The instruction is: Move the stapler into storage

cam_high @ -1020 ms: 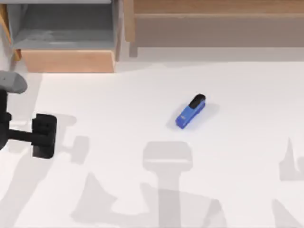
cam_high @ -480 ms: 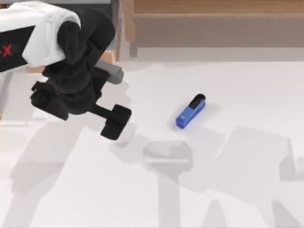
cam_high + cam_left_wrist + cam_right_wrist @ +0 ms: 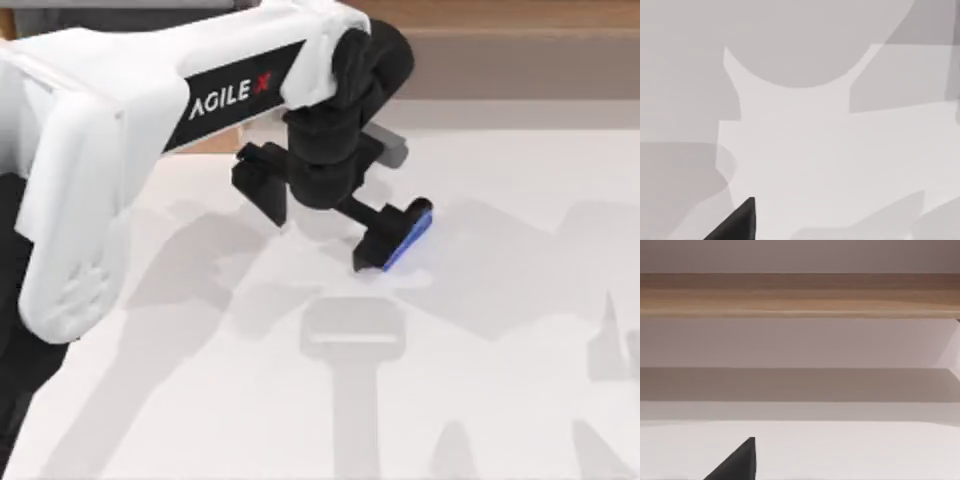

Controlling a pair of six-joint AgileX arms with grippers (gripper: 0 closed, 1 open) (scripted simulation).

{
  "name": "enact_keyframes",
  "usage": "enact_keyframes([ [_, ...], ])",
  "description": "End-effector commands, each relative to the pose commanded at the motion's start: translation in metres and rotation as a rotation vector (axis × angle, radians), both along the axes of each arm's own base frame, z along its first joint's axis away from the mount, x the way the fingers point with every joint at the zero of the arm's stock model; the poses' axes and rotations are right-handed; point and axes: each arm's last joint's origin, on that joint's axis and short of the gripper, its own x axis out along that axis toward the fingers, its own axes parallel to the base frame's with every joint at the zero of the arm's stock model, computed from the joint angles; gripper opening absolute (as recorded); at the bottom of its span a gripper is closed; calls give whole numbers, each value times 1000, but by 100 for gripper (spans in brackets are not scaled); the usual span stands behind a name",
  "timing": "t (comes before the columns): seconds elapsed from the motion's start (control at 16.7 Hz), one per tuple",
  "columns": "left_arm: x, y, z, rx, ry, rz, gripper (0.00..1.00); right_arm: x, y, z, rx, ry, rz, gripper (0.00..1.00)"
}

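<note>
1. You see the stapler [image 3: 412,236] near mid-table in the top view, long axis on a diagonal: one end toward the table's far right, the other toward the near left. Only a blue strip along its right edge shows.
2. The left gripper [image 3: 392,234] sits right over the stapler, covering most of it. Finger spacing: can't tell, and you can't tell if it touches the stapler.
3. The left arm [image 3: 150,110] reaches in from the table's left, white w/ AGILEX lettering.
4. Top view gives you the arm, gripper and stapler together. The left wrist view gives bare white table [image 3: 805,150] w/ grey shadows and a black gripper tip [image 3: 737,222] at the edge.
5. The right wrist view faces a light-wood rail [image 3: 800,295] over pale surfaces, plus a black tip [image 3: 737,462] of its own gripper; its state can't be told.
</note>
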Motion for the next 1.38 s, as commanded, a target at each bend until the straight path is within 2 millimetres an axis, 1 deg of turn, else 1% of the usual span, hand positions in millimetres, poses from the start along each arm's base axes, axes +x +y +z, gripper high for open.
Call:
enact_keyframes([
  [0.12, 7, -24, -2, -36, -30, -30, 100, 0, 0, 0, 0, 0, 0, 100],
  [0.24, 12, -43, 0, -76, -65, -53, 100, 0, 0, 0, 0, 0, 0, 100],
  [0.42, 15, -60, 5, -124, -106, -76, 100, 0, 0, 0, 0, 0, 0, 100],
  [0.54, 15, -63, 6, -133, -114, -79, 100, 0, 0, 0, 0, 0, 0, 100],
  [0.9, 16, -61, 6, -133, -116, -75, 100, 0, 0, 0, 0, 0, 0, 100],
  [0.96, 17, -63, 1, -133, -114, -78, 100, 0, 0, 0, 0, 0, 0, 100],
  [1.26, 22, -69, -41, -133, -115, -79, 100, 0, 0, 0, 0, 0, 0, 100],
  [1.38, 23, -69, -43, -133, -114, -79, 100, 0, 0, 0, 0, 0, 0, 100],
])
